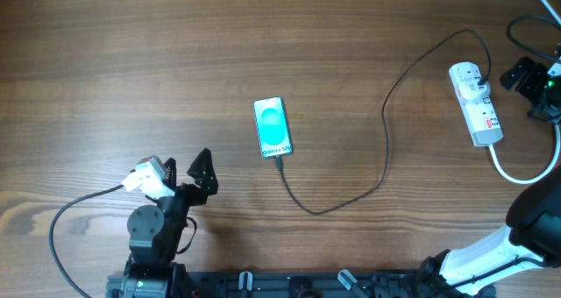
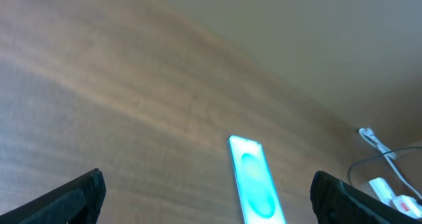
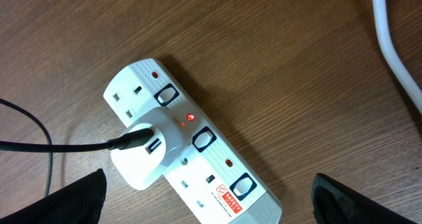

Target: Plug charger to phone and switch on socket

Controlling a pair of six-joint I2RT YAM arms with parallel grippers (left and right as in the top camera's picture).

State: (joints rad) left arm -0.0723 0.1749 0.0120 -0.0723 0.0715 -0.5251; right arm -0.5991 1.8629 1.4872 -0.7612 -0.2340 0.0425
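The small blue-green lit phone [image 1: 272, 127] lies mid-worktop, and the thin black charger cable [image 1: 387, 149] seems plugged in. The white plastic socket [image 3: 135, 85] at the right edge glows red. The left fingers [image 2: 72, 201] and the right fingers [image 3: 72, 201] are open, empty. It looks done; just back away.

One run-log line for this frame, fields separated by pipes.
charger: tip at phone bottom edge | socket: middle red lamp lit | left gripper: open, empty | right gripper: open, near socket

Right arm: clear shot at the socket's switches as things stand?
Probably yes. The right hand hovers open beside the socket, switches face up uncovered; only the white plug sits close by.
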